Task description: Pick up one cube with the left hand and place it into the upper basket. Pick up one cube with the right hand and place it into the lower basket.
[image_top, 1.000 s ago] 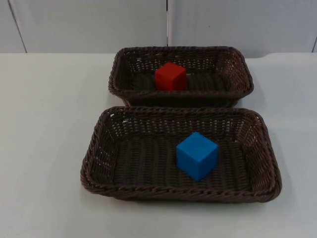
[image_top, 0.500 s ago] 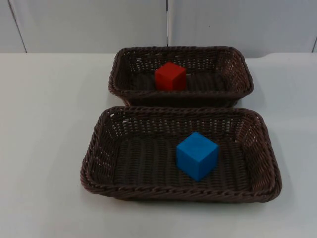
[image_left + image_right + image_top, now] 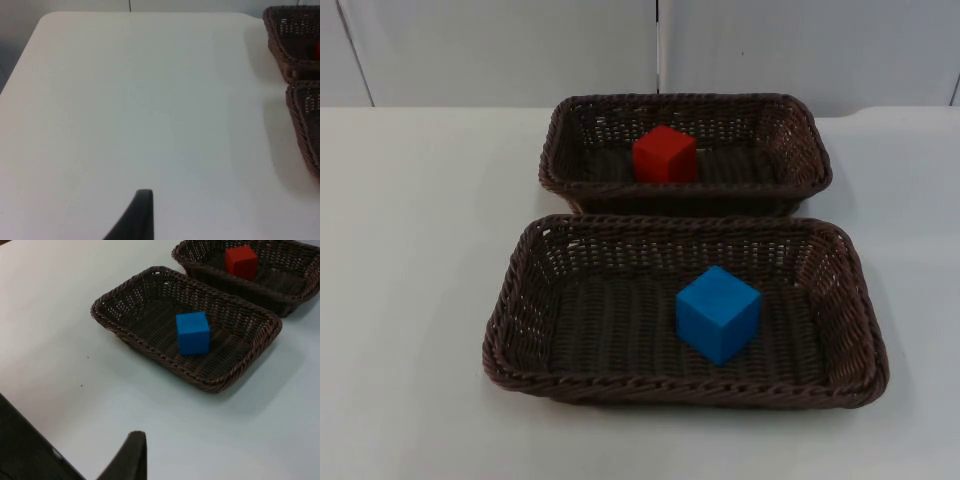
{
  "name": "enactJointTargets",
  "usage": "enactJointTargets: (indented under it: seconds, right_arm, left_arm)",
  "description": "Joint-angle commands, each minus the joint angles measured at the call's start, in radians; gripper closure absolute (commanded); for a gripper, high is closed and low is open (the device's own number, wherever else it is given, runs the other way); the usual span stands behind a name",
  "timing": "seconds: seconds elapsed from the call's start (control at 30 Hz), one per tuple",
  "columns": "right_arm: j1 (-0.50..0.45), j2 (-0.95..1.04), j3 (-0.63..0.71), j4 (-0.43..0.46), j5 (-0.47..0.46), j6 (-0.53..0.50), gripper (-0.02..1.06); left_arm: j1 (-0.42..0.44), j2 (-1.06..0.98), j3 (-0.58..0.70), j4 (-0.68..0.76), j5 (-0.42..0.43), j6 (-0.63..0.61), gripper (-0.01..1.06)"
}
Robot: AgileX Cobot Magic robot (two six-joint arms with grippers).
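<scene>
Already both cubes lie where the task wants them. From the top view, the red cube point(image 3: 665, 154) sits on the floor of the upper basket point(image 3: 800, 190), towards its left half and clear of the walls. The blue cube point(image 3: 718, 313) sits in the lower basket point(image 3: 520, 330), a little right of centre, turned so a corner points toward the near rim. The two baskets stand one behind the other on the white table point(image 3: 410, 300), their long rims close but apart, which keeps each cube plainly in its own basket. I judge the task done, with nothing left to carry.

Next, the left wrist view looks across bare table to the ends of both baskets, the upper basket point(image 3: 282, 42) and the lower basket point(image 3: 305, 125), well off to one side. One black fingertip of the left gripper point(image 3: 137, 215) stands over the table, holding nothing; whether its fingers are spread or closed I cannot tell. This arm seems to wait, drawn back.

Lastly, the right wrist view takes in both baskets from a distance, the blue cube point(image 3: 193, 333) in the nearer one and the red cube point(image 3: 241, 261) in the farther. The right gripper point(image 3: 131, 455) shows one fingertip over the table, well apart from the baskets and carrying nothing; its opening cannot be told either.
</scene>
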Motion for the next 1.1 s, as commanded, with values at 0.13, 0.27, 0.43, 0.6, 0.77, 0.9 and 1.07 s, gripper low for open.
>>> enactJointTargets:
  seconds: [0.13,0.27,0.43,0.6,0.77,0.9,1.07]
  right_arm:
    - [-0.033,-0.004,0.003,0.003,-0.001,0.0,-0.01]
    - [-0.098,-0.004,0.003,0.003,-0.001,0.0,-0.01]
    - [-0.169,-0.004,0.003,0.003,-0.001,0.0,-0.01]
    - [-0.242,-0.004,0.003,0.003,-0.001,0.0,-0.01]
    - [-0.293,-0.004,0.003,0.003,-0.001,0.0,-0.01]
    - [-0.329,-0.004,0.003,0.003,-0.001,0.0,-0.01]
    - [-0.379,-0.004,0.003,0.003,-0.001,0.0,-0.01]
  left_arm:
    - [0.002,-0.004,0.005,0.003,0.001,-0.008,0.0]
    - [0.002,-0.004,0.005,0.003,0.001,-0.008,0.0]
    - [0.002,-0.004,0.005,0.003,0.001,-0.008,0.0]
    - [0.002,-0.004,0.005,0.003,0.001,-0.008,0.0]
    - [0.002,-0.004,0.005,0.003,0.001,-0.008,0.0]
    - [0.002,-0.004,0.005,0.003,0.001,-0.008,0.0]
    - [0.002,-0.004,0.005,0.003,0.001,-0.008,0.0]
